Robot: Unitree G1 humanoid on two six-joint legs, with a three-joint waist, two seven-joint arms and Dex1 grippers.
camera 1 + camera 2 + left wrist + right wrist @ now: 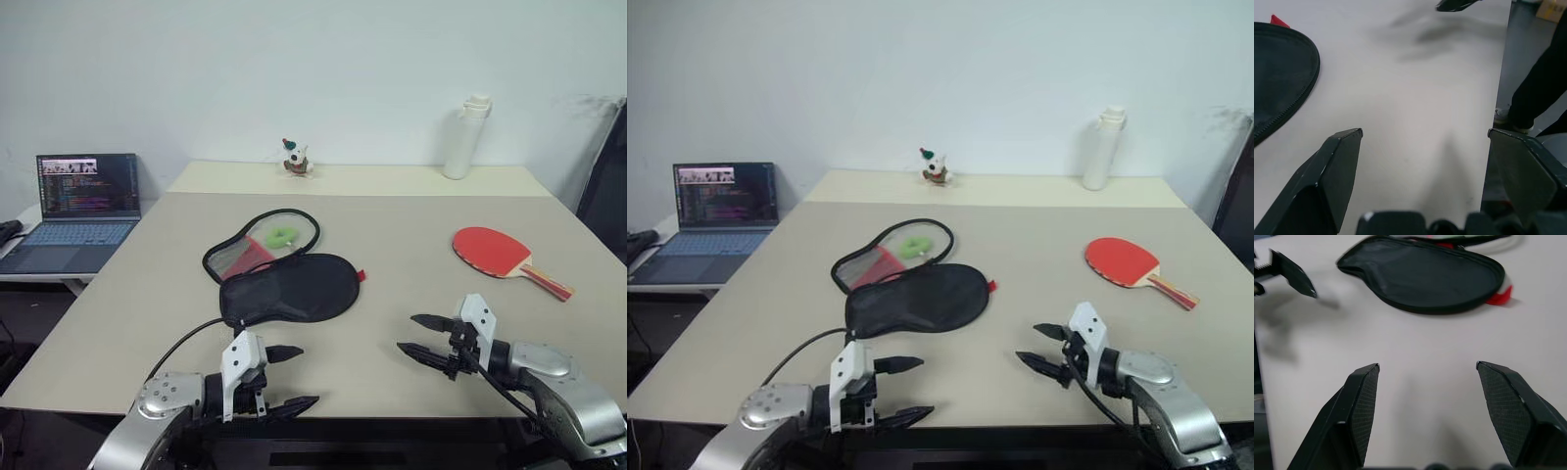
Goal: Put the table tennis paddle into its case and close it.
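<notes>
Beige worktop (411, 294): open black-and-red soft zip case (279, 274) was laid centrally; red-faced wooden-handled paddle (495, 250) near right edge; both grippers (281, 377) (419, 336) were held wide, empty.

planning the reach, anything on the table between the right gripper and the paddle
Nothing: in the left eye view only bare table lies between the open right gripper and the table tennis paddle.

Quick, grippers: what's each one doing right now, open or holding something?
Left gripper: open, holding nothing, over the beige table.
Right gripper: open, holding nothing, short of the red-faced wooden-handled table tennis paddle.
</notes>
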